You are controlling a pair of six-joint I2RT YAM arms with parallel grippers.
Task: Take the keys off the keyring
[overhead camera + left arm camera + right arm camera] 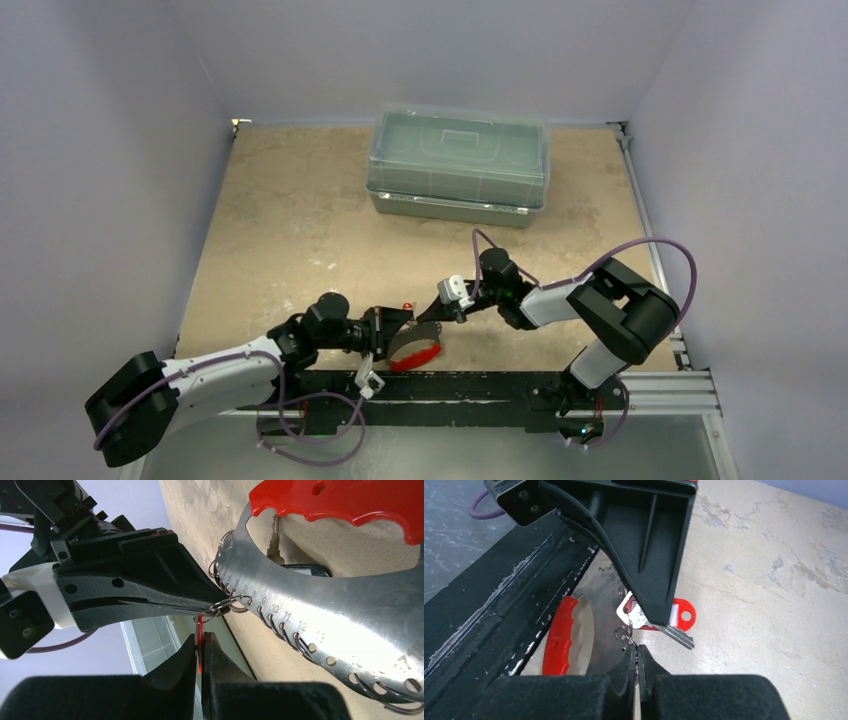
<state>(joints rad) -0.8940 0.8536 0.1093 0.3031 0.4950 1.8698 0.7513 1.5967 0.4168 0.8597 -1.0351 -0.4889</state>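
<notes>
Left pincer (201, 647) clamped on red-tagged key (684, 615). Right pincer (636, 656) pinched tight on wire loop (227, 603). Tips nearly meet. Keyring (415, 350) just beside them, at tan table's (300, 220) near edge. Both arms low, reaching inward. Only wrist views resolve 1 silver key (679, 637). Clear box (458, 160) at back; pale walls (100, 150).

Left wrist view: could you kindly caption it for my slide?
Left gripper pinches the red-tagged key; right gripper nips a small ring at the keyring.

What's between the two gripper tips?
A small wire ring and a red key tag, at the edge of the keyring; the left wrist view shows it.
</notes>
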